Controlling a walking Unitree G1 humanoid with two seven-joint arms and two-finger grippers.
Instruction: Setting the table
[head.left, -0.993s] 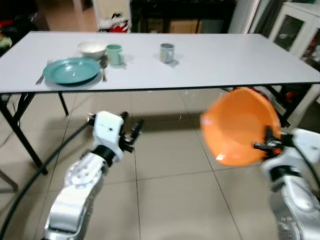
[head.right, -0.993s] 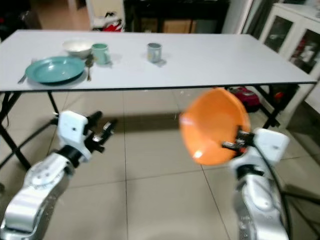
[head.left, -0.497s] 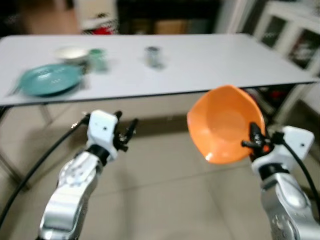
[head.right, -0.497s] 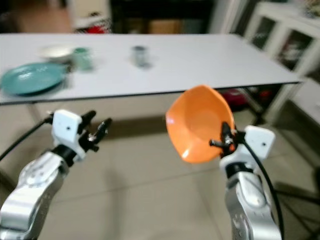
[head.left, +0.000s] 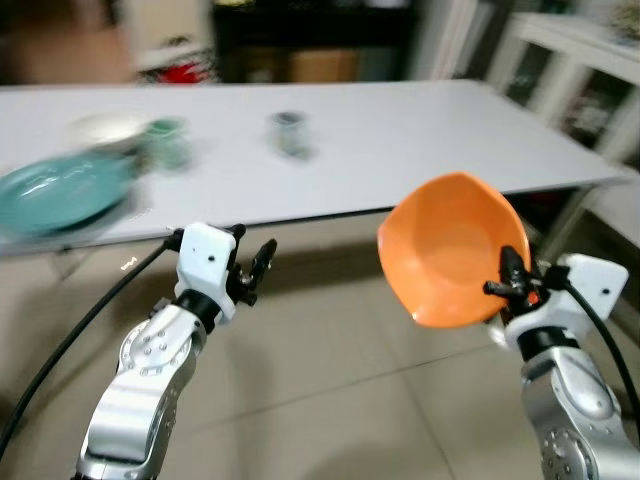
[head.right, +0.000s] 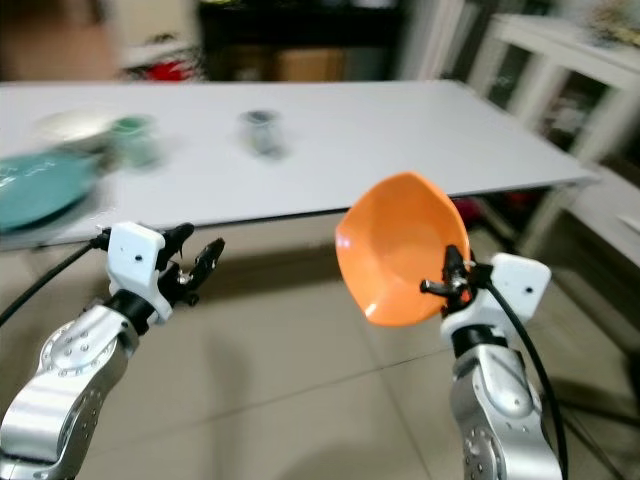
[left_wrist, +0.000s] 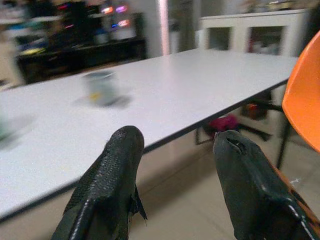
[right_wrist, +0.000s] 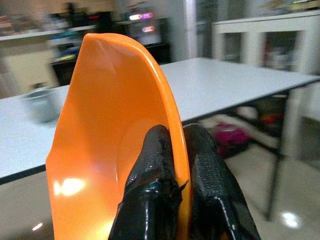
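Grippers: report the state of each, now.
Left gripper: open, holding nothing.
Right gripper: shut on the orange bowl, pinching its rim.

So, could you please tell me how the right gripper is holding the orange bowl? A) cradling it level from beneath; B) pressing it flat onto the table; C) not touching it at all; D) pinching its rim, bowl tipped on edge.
D: the right gripper has one finger on each side of the orange bowl's rim, and the bowl stands on edge in front of the white table.

Bright, even indoor light; motion blur smears the table (head.left: 400, 130), and the floor tiles (head.left: 330, 370) show faint glare.
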